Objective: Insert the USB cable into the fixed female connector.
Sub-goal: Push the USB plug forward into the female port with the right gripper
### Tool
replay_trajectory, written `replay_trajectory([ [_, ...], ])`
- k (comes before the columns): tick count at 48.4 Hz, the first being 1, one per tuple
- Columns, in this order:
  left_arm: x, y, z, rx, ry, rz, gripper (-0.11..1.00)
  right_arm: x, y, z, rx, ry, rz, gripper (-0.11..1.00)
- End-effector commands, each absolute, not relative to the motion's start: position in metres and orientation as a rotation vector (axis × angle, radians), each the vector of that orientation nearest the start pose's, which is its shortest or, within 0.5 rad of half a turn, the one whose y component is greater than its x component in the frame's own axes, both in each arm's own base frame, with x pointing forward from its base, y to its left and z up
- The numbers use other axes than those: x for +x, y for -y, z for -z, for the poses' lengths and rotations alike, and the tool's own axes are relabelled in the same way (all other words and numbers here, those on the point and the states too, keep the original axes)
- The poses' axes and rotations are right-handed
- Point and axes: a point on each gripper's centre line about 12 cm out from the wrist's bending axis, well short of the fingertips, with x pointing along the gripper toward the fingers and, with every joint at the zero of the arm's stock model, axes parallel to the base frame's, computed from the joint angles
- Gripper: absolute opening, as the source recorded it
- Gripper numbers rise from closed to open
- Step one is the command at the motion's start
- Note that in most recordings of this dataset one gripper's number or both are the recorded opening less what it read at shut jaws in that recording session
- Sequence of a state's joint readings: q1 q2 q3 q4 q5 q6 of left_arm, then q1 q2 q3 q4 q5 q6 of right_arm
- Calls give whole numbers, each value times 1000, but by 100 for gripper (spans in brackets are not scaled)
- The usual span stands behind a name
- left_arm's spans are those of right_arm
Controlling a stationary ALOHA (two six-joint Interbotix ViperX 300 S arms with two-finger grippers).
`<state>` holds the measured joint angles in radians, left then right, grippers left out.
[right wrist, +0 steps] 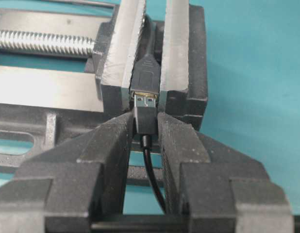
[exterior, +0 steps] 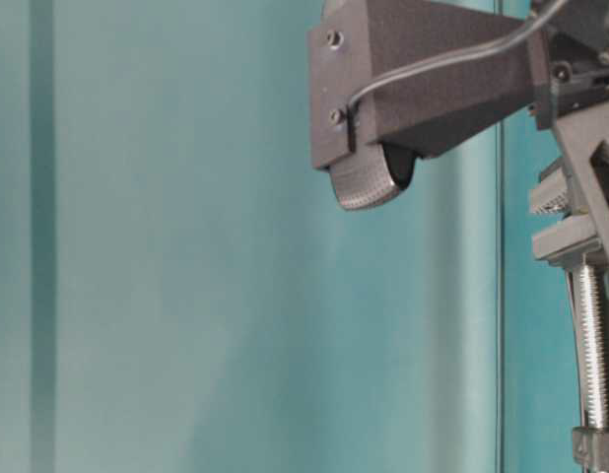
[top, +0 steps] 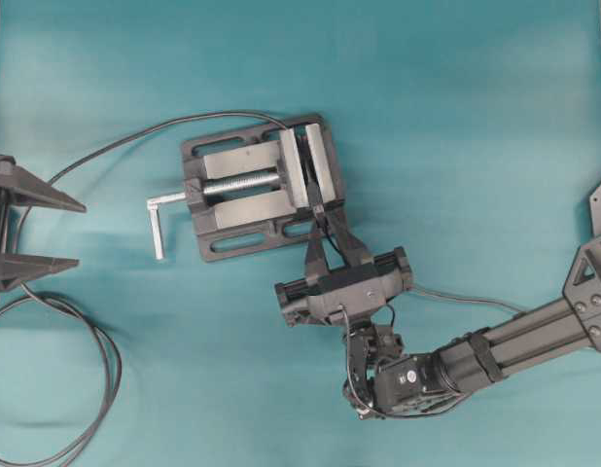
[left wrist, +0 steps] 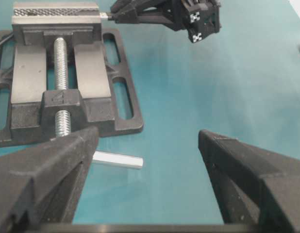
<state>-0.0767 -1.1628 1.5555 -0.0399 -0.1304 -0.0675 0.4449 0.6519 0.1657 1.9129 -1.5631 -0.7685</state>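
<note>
In the right wrist view my right gripper [right wrist: 145,121] is shut on the black plug [right wrist: 145,118] of the USB cable [right wrist: 151,167], which trails back between the fingers. The plug's metal tip [right wrist: 145,101] meets the mouth of the fixed female connector [right wrist: 146,75], which is clamped flat between the grey vise jaws. Most of the metal shell shows outside the socket. Overhead, the right gripper [top: 325,219] reaches the vise [top: 232,199] from below. My left gripper [top: 82,233] stands open at the left edge, well apart from the vise and holding nothing.
The vise's screw handle [top: 159,219] sticks out toward the left gripper; it also shows just ahead of the left gripper [left wrist: 147,133] as a bright bar [left wrist: 118,160]. The connector's long black cable [top: 116,146] arcs off the vise and loops at the lower left [top: 91,389].
</note>
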Motion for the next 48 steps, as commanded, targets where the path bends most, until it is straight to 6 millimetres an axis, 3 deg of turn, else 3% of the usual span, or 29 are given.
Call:
replay_trajectory([
  [1,142,9,-159,-83,-257,53,100,420,-68,-95,160,-201,1384,22],
  [48,142,8,-159,-83,-255,43,100,431,-35,-86,167,-170,1456,22],
])
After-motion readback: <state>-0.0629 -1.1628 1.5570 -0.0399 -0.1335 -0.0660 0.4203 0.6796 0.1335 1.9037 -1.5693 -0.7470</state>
